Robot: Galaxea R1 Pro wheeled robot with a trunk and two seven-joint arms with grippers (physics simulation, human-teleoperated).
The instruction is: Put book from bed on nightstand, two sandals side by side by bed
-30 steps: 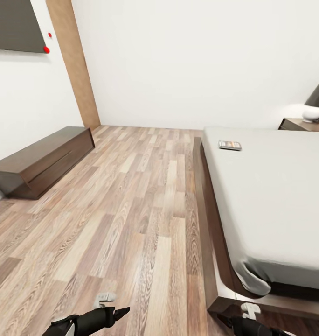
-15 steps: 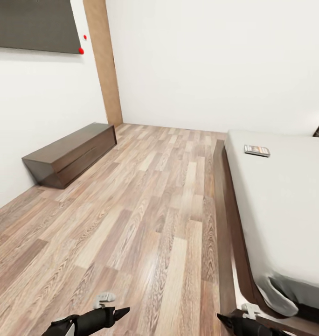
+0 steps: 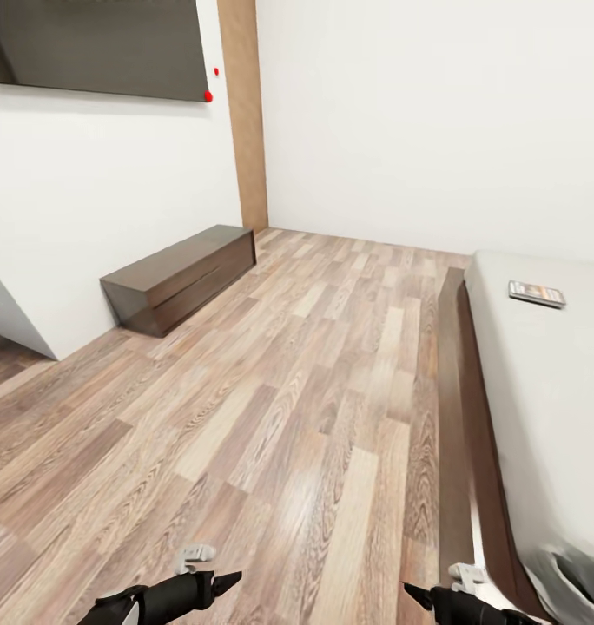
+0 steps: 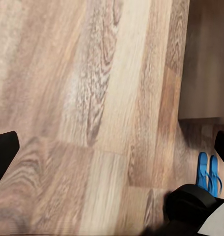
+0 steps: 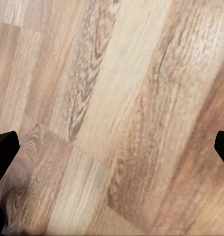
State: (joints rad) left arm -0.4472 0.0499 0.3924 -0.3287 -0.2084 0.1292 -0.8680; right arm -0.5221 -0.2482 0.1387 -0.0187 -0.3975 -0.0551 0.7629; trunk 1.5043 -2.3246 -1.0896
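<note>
You have a long low dark-brown bench [image 3: 180,278] standing on the wood-plank floor [image 3: 280,417] against the white left wall [image 3: 89,200]. Above it hangs a dark flat panel [image 3: 97,43], with two small red dots [image 3: 208,95] just beside its corner. A tall light-wood strip [image 3: 245,113] runs up the corner where that wall meets the plain white far wall [image 3: 419,113]. The planks carry a soft sheen.

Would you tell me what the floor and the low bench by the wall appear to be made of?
The floor looks like wood planks, or laminate, with visible grain and a slight sheen. The low bench appears to be dark brown wood, smooth and fairly glossy; veneer is possible.
</note>
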